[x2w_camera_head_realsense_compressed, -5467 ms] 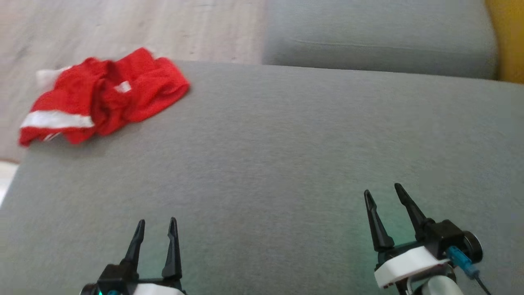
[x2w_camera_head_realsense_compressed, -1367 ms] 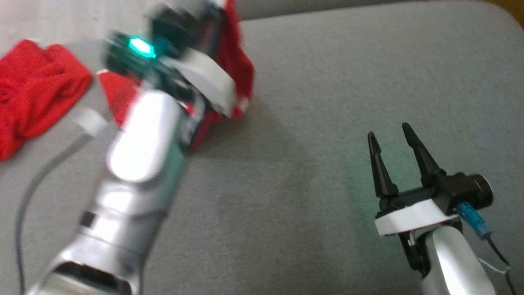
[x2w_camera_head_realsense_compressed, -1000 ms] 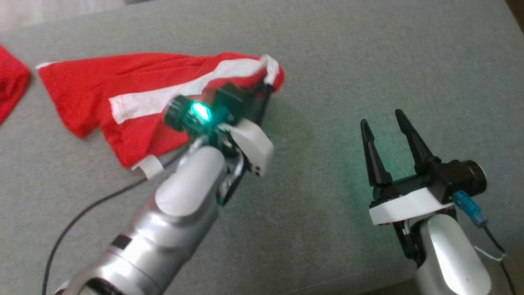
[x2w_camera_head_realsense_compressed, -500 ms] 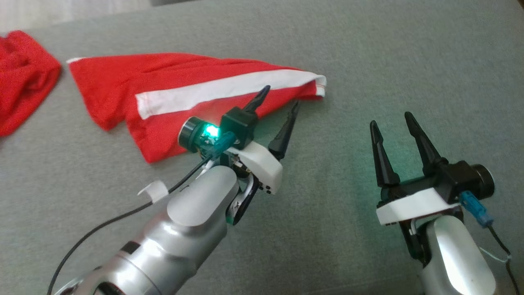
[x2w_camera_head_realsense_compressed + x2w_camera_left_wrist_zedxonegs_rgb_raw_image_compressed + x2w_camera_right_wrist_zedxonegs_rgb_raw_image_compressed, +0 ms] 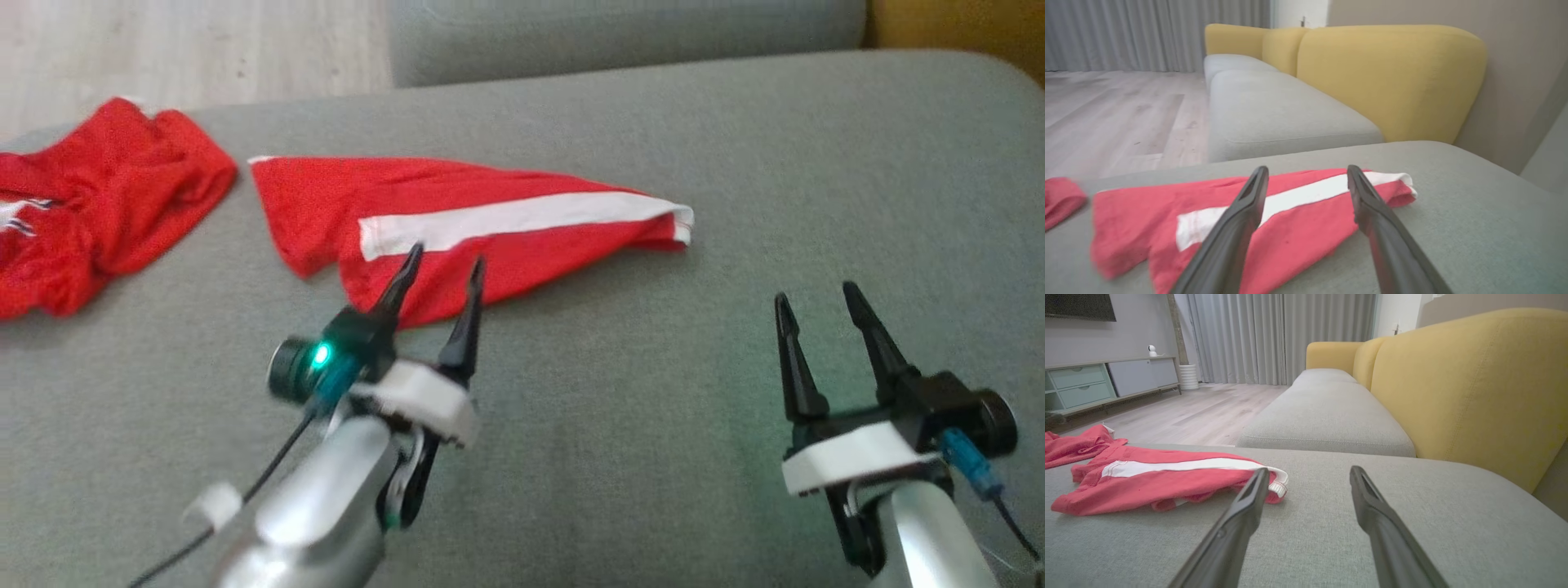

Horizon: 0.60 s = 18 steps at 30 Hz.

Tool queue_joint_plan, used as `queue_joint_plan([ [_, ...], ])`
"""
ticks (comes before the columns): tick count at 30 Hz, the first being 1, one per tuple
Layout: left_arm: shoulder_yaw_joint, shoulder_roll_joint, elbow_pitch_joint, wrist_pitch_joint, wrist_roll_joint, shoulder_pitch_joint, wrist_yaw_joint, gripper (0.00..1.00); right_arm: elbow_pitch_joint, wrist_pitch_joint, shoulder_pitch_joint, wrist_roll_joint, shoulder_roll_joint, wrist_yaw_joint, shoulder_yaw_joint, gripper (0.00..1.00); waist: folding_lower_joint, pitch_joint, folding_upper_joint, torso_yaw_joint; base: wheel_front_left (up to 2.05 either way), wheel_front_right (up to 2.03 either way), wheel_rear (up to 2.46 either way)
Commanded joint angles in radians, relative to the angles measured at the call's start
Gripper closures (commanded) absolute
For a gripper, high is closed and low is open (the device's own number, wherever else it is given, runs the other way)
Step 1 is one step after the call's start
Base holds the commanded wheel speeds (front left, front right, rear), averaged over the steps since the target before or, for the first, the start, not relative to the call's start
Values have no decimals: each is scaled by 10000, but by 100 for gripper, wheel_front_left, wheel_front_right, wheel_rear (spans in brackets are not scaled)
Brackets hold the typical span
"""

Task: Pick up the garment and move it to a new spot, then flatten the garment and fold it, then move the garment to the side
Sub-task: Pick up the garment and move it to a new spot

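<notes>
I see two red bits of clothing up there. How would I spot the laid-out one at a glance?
Start at the big grey sofa cushion in front of the robot. Near its middle lies a red garment, spread fairly flat. Unlike the crumpled red heap at the cushion's left edge, it shows one long white stripe.

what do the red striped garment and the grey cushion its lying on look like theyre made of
Red striped garment: looks like a light knit sports fabric, matte; it lies limp with soft creases. Grey cushion: woven upholstery fabric, matte, with a fine heathered grain; likely padded, judging by its rounded edge.
</notes>
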State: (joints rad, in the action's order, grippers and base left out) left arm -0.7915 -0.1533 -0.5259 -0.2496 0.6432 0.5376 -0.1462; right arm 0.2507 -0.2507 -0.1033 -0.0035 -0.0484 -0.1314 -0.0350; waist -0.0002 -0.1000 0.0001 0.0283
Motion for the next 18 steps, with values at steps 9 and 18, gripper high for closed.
queue_joint_plan([
  [9,2194,-860,2142,-120,-572,-2515,-631,0,-307,-110,447,46,-18,7,-219,0,2,739,-1,-499,0,0,0],
  [18,3779,-828,3565,-121,-993,-4886,-806,0,-263,-110,805,175,-18,7,-161,0,2,928,-1,-607,0,0,0],
])
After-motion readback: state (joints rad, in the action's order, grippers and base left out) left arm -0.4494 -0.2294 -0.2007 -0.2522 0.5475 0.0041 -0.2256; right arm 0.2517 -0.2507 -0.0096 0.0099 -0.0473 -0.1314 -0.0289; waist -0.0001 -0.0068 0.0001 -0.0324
